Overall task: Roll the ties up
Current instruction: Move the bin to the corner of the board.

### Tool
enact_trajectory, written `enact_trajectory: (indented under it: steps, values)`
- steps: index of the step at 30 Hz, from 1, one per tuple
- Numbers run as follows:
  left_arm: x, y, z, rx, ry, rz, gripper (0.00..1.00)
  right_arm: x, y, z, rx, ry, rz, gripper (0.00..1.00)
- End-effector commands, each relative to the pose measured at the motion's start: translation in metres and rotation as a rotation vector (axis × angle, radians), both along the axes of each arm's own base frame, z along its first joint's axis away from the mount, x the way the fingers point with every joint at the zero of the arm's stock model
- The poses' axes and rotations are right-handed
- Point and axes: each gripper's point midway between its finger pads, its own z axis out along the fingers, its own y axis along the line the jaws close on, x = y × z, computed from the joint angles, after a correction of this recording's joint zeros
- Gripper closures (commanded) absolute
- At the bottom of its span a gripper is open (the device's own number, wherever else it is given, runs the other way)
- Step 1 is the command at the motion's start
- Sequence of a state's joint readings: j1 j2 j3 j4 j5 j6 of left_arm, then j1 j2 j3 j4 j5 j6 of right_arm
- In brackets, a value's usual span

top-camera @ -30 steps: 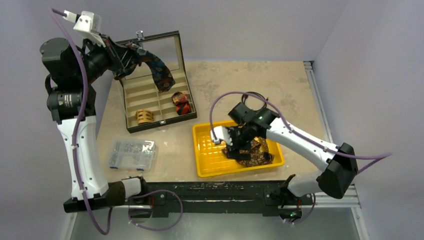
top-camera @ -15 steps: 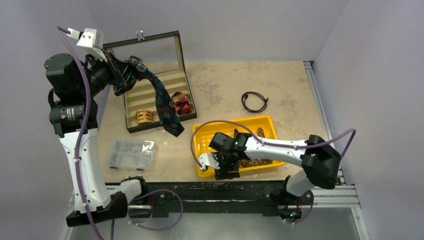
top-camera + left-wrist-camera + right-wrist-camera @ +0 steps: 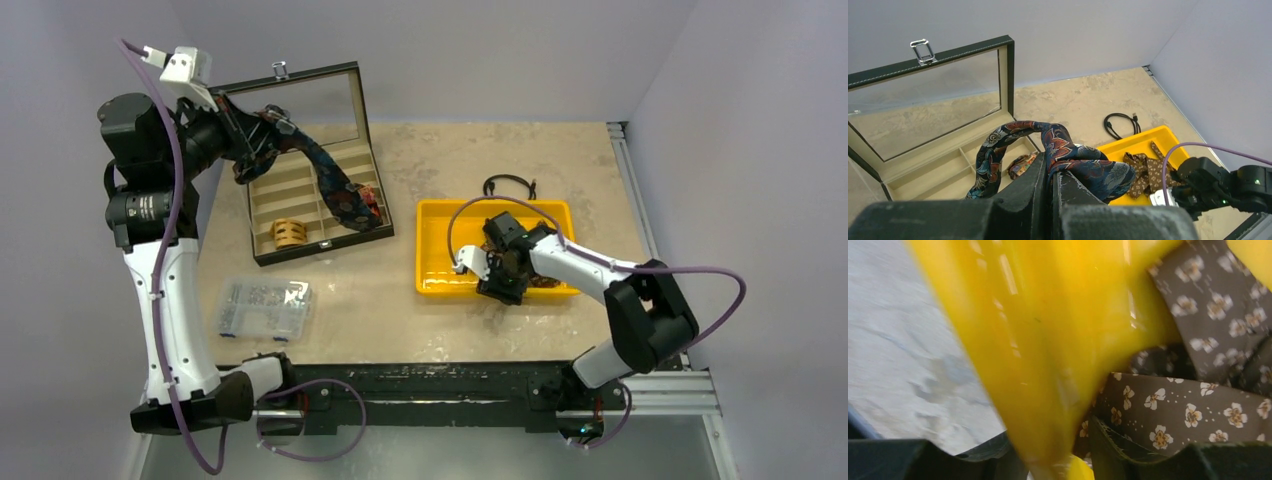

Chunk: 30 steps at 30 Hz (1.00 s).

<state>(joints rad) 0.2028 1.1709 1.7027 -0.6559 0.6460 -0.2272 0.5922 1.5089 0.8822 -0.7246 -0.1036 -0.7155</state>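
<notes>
Up over the box (image 3: 320, 247), blue tie (image 3: 1083, 167) pinched tight in left gripper (image 3: 1050, 175), tan roll (image 3: 289, 233) inside the box, tray (image 3: 440, 250) right of the box, brown tie (image 3: 1173, 410) in it, right gripper (image 3: 1055, 455) fingers either side of tray wall, can't tell if squeezing

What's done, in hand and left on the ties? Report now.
Done: tan coil and red-orange coil sit in the box. In hand: left fingers pinch the navy tie. Left: the brown tie lies unrolled in the yellow tray, right fingers astride its wall.

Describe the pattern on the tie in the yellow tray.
Brown tie, small cream flowers; clearest in right wrist view.
</notes>
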Motion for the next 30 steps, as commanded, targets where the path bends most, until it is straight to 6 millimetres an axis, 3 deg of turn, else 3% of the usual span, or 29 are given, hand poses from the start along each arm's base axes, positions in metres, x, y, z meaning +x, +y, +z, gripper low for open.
enact_trajectory:
  steps: [1,8,13,16,18,20,25,29,30]
  values:
    - [0.002,-0.004,0.012,-0.005,-0.045,-0.043,1.0,0.059,-0.039,0.0,-0.087,-0.149,0.05,0.55]
    - [-0.012,-0.037,-0.006,-0.014,0.004,-0.283,1.0,0.18,-0.074,0.006,-0.087,-0.198,-0.116,0.49]
    - [-0.035,-0.081,-0.027,0.113,0.007,-0.467,1.0,0.236,-0.082,0.009,-0.068,-0.24,-0.185,0.47]
    - [-0.042,-0.108,-0.035,0.13,0.014,-0.566,1.0,0.262,-0.083,0.011,-0.05,-0.271,-0.242,0.37]
    - [-0.045,-0.126,-0.04,0.136,0.031,-0.634,1.0,0.268,-0.082,0.024,-0.013,-0.26,-0.279,0.29]
    - [-0.049,-0.148,-0.045,0.149,0.038,-0.701,1.0,0.26,-0.074,0.046,0.064,-0.246,-0.313,0.21]
    - [-0.056,-0.21,-0.053,0.177,-0.015,-0.838,1.0,0.214,-0.06,0.109,0.238,-0.264,-0.413,0.03]
    - [-0.039,-0.27,-0.056,0.22,-0.08,-0.874,1.0,0.181,-0.058,0.134,0.344,-0.214,-0.543,0.02]
    - [-0.032,-0.283,-0.047,0.242,-0.121,-0.866,1.0,0.177,-0.061,0.136,0.354,-0.199,-0.585,0.02]
